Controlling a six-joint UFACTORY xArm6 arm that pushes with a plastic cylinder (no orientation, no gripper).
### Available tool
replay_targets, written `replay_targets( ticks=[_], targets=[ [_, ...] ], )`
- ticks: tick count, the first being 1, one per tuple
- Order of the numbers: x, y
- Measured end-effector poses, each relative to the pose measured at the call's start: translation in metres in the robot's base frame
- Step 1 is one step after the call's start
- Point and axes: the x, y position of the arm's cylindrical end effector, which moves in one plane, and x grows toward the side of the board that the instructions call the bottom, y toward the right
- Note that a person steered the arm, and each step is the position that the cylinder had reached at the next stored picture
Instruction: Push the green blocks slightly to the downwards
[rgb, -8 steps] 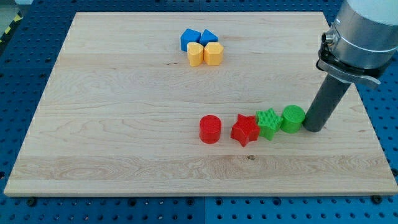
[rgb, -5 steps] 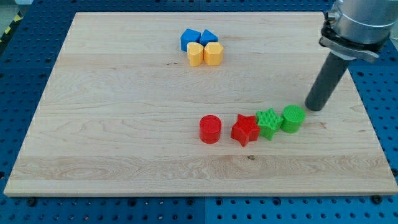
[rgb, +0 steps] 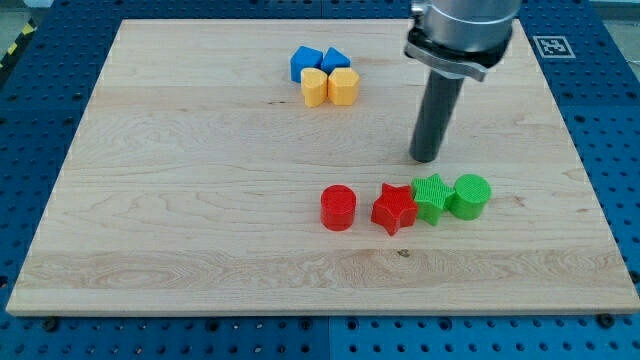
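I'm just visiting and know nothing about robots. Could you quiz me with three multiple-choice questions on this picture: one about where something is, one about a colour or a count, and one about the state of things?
1. Where is my tip relative to the green star block?
A. just toward the view's top of it
B. toward the view's bottom of it
C. far off at the view's left edge

2. How many yellow blocks are on the board?
A. one
B. two
C. four

3. Is my tip touching any block?
A. yes, it presses the green cylinder block
B. yes, it presses the red star block
C. no, bare board shows between the tip and the blocks

Answers: 1 A, the rod ends just above the green star in the view. 2 B, two yellow blocks sit side by side below the blue ones. 3 C, a strip of wood separates the tip from the green star.
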Motion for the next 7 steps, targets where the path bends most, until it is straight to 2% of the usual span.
replay_targets(
  ticks=[3,5,6,7],
  targets=[
    [0.049,0.002],
    [-0.018,0.018],
    [-0.001,0.059],
    [0.022,0.059]
  ],
)
